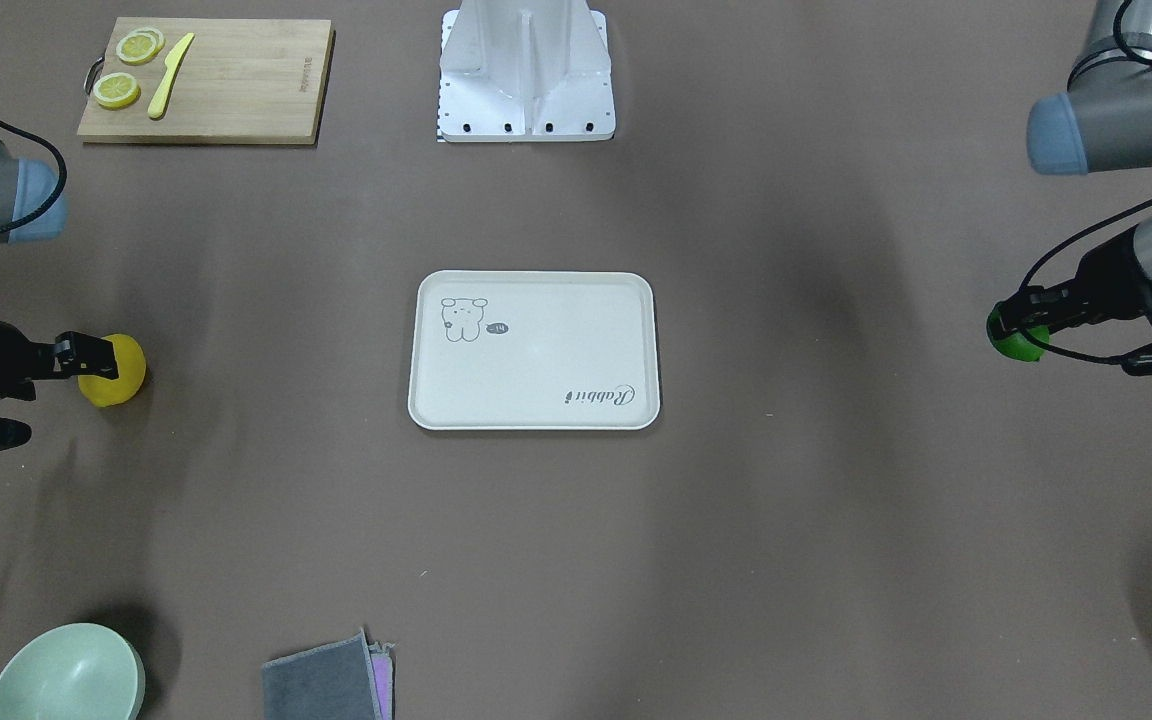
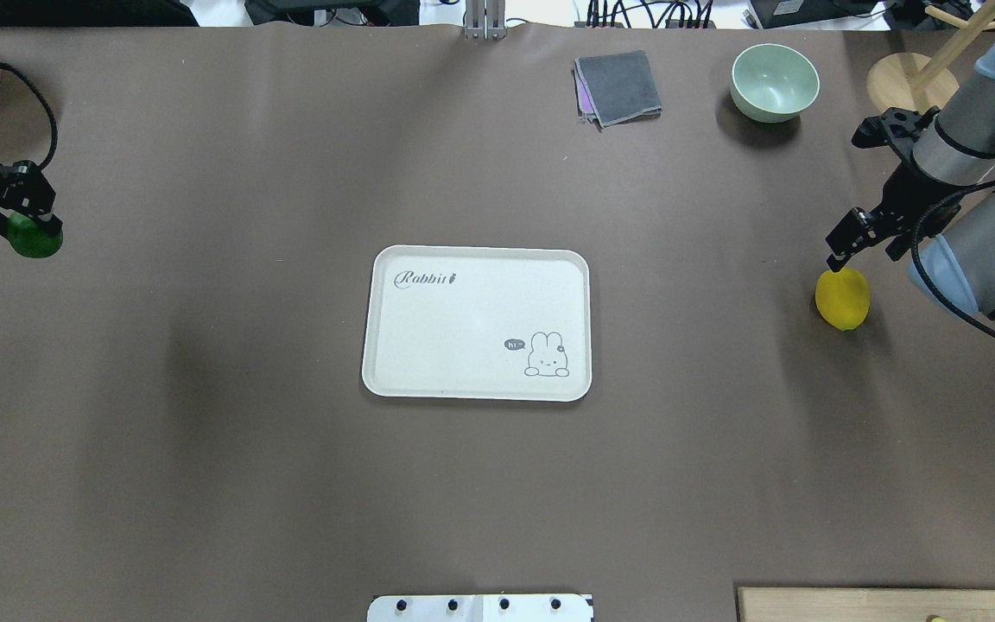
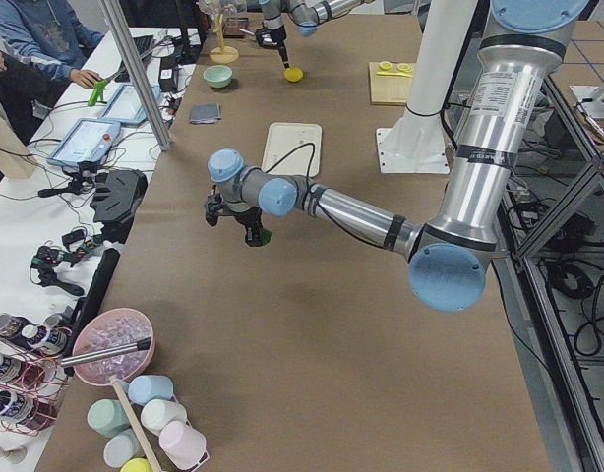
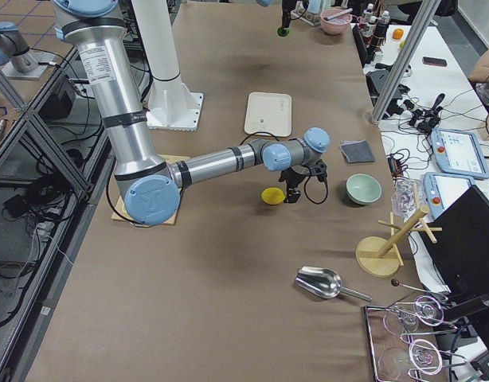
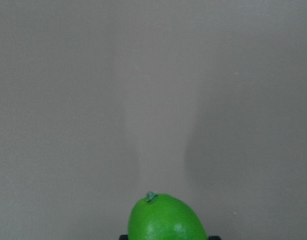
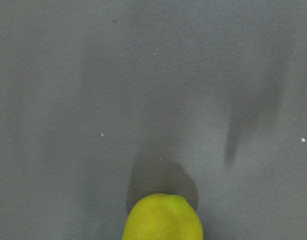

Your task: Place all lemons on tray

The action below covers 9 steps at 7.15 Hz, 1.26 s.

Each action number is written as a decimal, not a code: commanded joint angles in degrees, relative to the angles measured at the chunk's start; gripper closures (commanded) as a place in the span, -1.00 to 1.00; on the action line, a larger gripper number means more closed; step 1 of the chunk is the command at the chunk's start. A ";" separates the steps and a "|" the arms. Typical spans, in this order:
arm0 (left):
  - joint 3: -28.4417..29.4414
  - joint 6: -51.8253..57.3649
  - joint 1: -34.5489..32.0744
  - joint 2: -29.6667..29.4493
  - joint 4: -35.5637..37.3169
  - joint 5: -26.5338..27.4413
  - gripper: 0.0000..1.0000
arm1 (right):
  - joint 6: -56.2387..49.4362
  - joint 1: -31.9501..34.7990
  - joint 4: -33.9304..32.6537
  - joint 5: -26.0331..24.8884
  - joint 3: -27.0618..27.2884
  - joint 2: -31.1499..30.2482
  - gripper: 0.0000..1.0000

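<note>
Green lemon (image 5: pixel 163 220) pinched in left jaws; yellow lemon (image 6: pixel 162 220) near open right jaws.

Cream-white rectangular tray (image 2: pixel 480 294) with grey cartoon drawing and script; glossy green oval lemon (image 2: pixel 35 242); bright yellow oval lemon (image 2: pixel 843 298); plain brown table covering (image 2: pixel 204 449).
</note>
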 commanded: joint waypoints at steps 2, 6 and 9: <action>-1.30 -1.99 -0.47 -12.17 14.02 0.58 1.00 | -0.35 -2.73 0.02 -0.15 -1.19 -0.12 -0.94; -1.22 -18.22 13.19 -21.66 13.70 7.82 1.00 | -1.23 -4.23 -0.06 -0.06 -2.25 -0.91 -0.07; 5.78 -32.75 23.60 -31.07 8.97 12.80 1.00 | -0.88 -1.69 0.02 0.90 -1.38 -0.12 0.85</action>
